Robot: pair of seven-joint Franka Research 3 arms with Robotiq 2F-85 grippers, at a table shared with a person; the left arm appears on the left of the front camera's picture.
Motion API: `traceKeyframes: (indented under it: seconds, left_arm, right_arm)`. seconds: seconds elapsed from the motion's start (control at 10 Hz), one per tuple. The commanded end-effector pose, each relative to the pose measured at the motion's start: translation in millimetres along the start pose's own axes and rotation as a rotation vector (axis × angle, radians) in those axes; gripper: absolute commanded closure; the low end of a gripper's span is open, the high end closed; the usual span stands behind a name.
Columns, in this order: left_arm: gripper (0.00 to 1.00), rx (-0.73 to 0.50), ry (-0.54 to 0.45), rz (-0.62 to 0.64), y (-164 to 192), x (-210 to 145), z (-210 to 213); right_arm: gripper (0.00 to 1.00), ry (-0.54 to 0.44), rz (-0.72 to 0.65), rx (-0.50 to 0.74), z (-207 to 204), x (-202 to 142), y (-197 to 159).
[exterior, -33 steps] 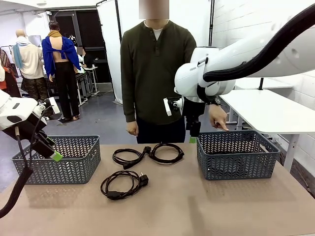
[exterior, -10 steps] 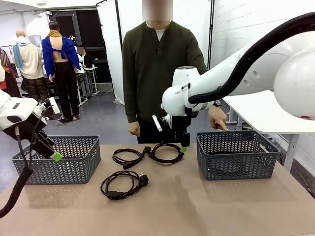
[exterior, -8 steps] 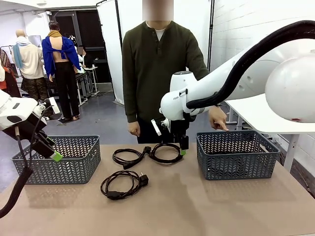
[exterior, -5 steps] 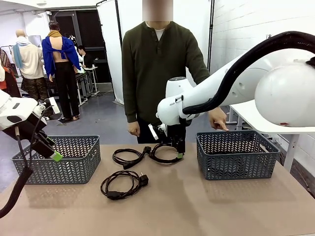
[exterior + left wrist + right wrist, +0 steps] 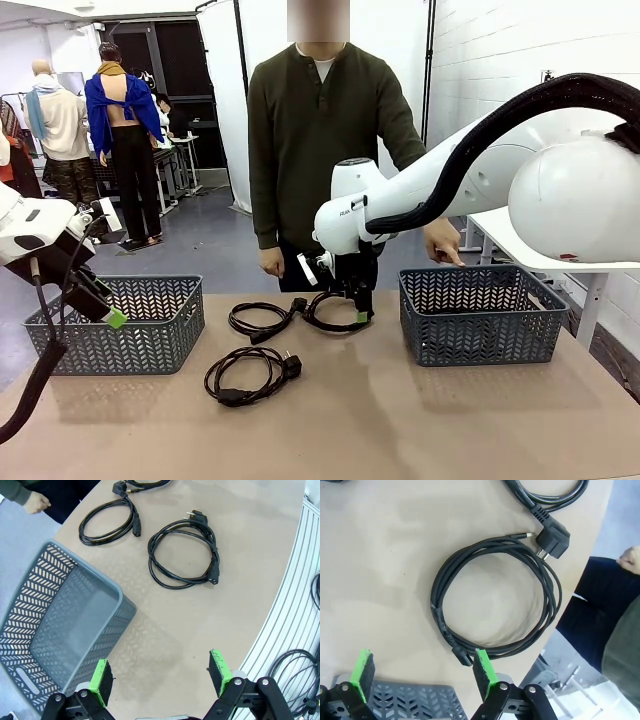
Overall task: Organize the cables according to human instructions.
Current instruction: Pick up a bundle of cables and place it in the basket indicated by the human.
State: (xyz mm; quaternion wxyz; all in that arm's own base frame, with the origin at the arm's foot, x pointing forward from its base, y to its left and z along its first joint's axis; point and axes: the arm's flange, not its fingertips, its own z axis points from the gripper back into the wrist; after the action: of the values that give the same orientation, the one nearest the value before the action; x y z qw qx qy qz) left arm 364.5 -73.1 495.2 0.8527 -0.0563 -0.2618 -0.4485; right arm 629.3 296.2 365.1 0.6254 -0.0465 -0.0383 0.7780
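Observation:
Three coiled black cables lie on the table: one near the front (image 5: 250,375), one at the far middle (image 5: 258,322), and one to its right (image 5: 335,312). My right gripper (image 5: 358,312) hangs low over the right-hand far coil, open. The right wrist view shows that coil (image 5: 495,605) just ahead of the spread green pads (image 5: 482,667), with its plug (image 5: 552,542) at the far side. My left gripper (image 5: 105,310) hovers beside the left basket, open and empty (image 5: 160,670). The left wrist view shows the front coil (image 5: 185,555) and the far middle coil (image 5: 107,520).
A grey mesh basket (image 5: 120,325) stands at the table's left, another (image 5: 480,315) at the right. The person stands at the far side, one hand (image 5: 443,245) down by the right basket's far rim, the other hand (image 5: 268,262) hanging at the table's edge.
My right arm has swung left from beside the right basket and come down over the far right cable coil. The left arm and the cables have stayed still.

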Motion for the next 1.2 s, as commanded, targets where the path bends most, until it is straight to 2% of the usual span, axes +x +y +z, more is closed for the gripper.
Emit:
traceKeyframes:
  seconds: [0.0, 0.5, 1.1]
  left_arm:
    - [0.0, -0.009, -0.007, 0.014, -0.8, -1.1, 0.0]
    - [0.0, -0.009, -0.007, 0.014, -0.8, -1.1, 0.0]
    - [0.0, -0.009, -0.007, 0.014, -0.8, -1.1, 0.0]
  right_arm:
    - [0.0, 0.0, 0.0, -0.01, 0.4, -2.9, 2.9]
    - [0.0, -0.006, -0.059, 0.014, -19.5, -1.1, -13.1]
    - [0.0, -0.024, -0.058, 0.044, -42.5, 0.2, -22.2]
